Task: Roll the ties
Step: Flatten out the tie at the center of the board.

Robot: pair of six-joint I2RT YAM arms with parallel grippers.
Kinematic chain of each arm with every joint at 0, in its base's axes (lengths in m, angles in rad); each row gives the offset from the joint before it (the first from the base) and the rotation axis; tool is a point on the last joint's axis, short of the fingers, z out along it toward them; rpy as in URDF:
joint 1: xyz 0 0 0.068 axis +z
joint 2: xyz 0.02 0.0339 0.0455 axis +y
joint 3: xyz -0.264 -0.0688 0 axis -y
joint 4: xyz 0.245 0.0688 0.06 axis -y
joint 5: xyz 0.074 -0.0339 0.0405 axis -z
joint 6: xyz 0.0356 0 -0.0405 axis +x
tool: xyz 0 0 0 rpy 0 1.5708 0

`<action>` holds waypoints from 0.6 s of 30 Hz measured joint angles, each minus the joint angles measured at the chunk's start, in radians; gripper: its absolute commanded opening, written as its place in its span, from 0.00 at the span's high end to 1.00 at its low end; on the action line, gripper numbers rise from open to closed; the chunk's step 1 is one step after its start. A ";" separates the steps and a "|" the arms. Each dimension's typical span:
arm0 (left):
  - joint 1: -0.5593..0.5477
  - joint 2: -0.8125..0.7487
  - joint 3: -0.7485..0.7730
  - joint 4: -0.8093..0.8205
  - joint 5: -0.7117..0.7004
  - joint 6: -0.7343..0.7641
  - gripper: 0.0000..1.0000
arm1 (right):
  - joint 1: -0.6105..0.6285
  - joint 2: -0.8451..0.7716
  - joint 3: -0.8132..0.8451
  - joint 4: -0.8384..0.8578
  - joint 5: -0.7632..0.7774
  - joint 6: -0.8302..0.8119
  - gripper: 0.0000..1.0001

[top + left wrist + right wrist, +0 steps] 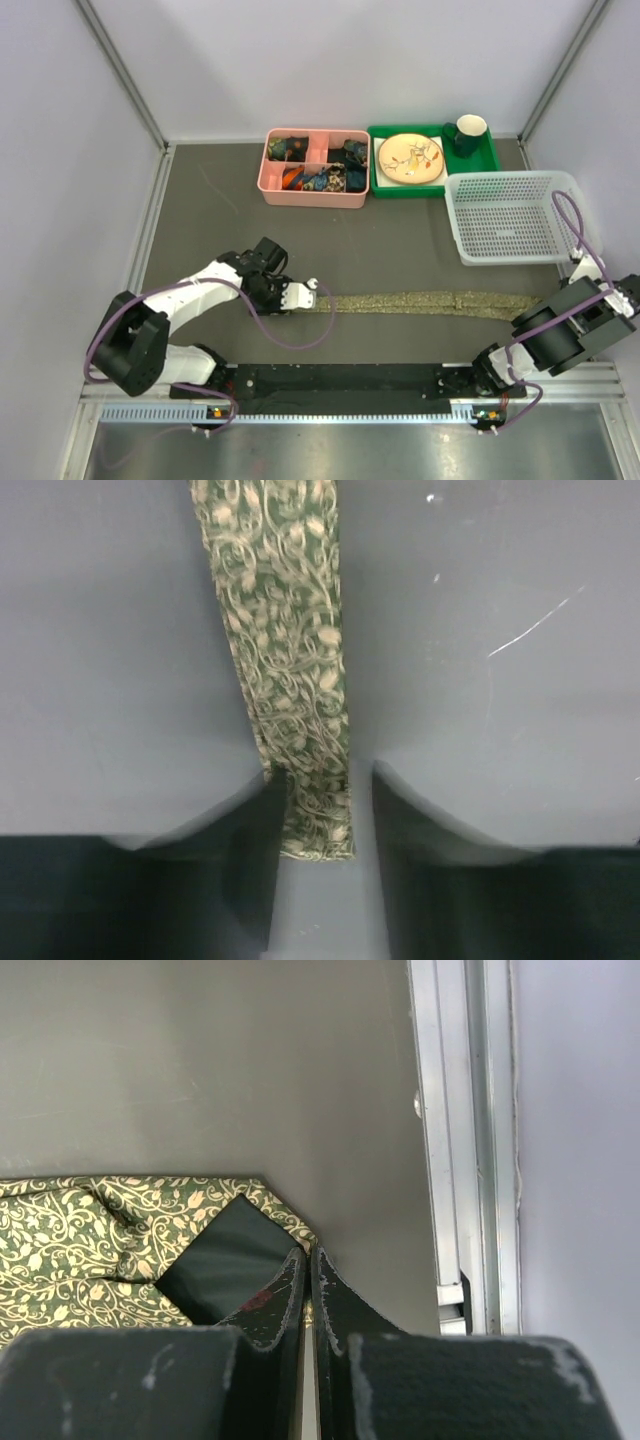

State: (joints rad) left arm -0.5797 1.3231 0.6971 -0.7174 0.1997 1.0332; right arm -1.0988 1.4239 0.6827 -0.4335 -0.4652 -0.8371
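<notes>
Risk first: the left claw [320,780] has its fingers either side of the tie [285,630] across its width. The fabric lies flat between them, and a sliver of bare bench shows against the right-hand finger. If it closes from here it would likely bunch the fabric edgewise rather than pinch it, and a bunched start makes a crooked, loose roll. The end could also slip free as soon as the wrist turns.

Second risk: the far end is held only by its tip. The right claw [308,1255] is closed on the tip of the wide end. Its tips sit right at the corner of the wide tip, and I can't tell if they hold it firmly. If not, the whole strip may drag along the bench [400,240] instead of winding. That wide tip lies back side up, showing its dark lining.

Position: the tie [430,301] lies stretched out parallel to the bench's near edge. It runs from left of centre almost to the right edge, nearer than the white basket [510,215] and apart from it. The narrow end sits inside the partly open left claw and stops a little short of the jaw root. Nothing is rolled yet.
</notes>
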 measured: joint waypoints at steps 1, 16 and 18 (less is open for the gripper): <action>0.001 -0.002 0.000 -0.004 -0.008 0.002 0.36 | -0.002 -0.001 0.000 0.000 0.000 0.000 1.00; 0.003 -0.032 0.090 0.021 0.064 -0.124 0.01 | -0.038 -0.110 0.075 0.055 0.026 0.027 1.00; 0.003 -0.032 0.090 0.029 0.070 -0.142 0.01 | -0.039 -0.110 0.093 0.083 0.038 0.043 1.00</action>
State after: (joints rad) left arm -0.5762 1.2911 0.7872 -0.6880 0.2695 0.8917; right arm -1.1374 1.3136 0.7753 -0.3504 -0.4274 -0.7937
